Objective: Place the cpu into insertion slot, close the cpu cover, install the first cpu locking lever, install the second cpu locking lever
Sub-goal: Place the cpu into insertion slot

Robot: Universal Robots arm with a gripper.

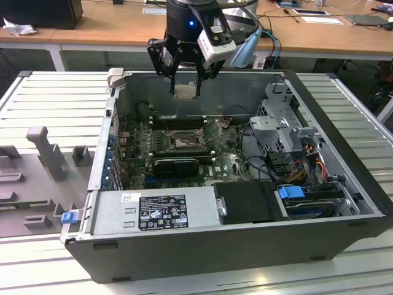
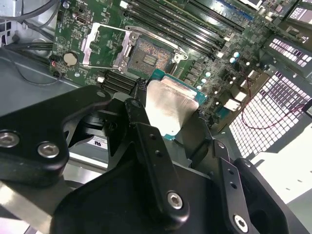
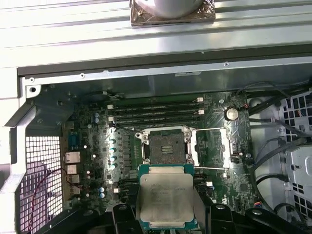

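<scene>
Silver-grey metal is showing between the tips of the gripper (image 1: 186, 85) in the exterior view. It is pinching the cpu (image 1: 186, 92), which is hanging flat and roughly level. The chip is sitting high above the open computer case (image 1: 202, 246), near its far wall. It is well apart from the insertion slot (image 1: 183, 142) on the motherboard (image 1: 224, 165) below.

In the second wrist view, the gripper (image 2: 168, 114) is clamping the cpu (image 2: 168, 109) with one of its black fingers (image 2: 141, 117) on each of two opposite edges. The metal top is facing the camera, so the contact side is judged to be facing down toward the board. The insertion slot (image 2: 148, 58) is lying bare, with the cpu cover (image 2: 125, 48) swung open beside it.

In the first wrist view, the cpu (image 3: 165, 200) is hanging short of the insertion slot (image 3: 167, 146), with its edges running close to parallel with the slot's rim. The cpu cover (image 3: 226, 146) is lying back on the side away from the perforated case wall. The long memory slots (image 3: 156, 113) are running just beyond the socket.

Assessment: the chip is judged light, stiff and smooth-topped, so it is liable to slip if the pinch slackens. Its underside and the socket's contacts are judged fragile. The opposite edges are the proper hold, as they are taken now. The chip is very nearly square, so no long axis is standing out, and its flat faces are pointing up and down.
</scene>
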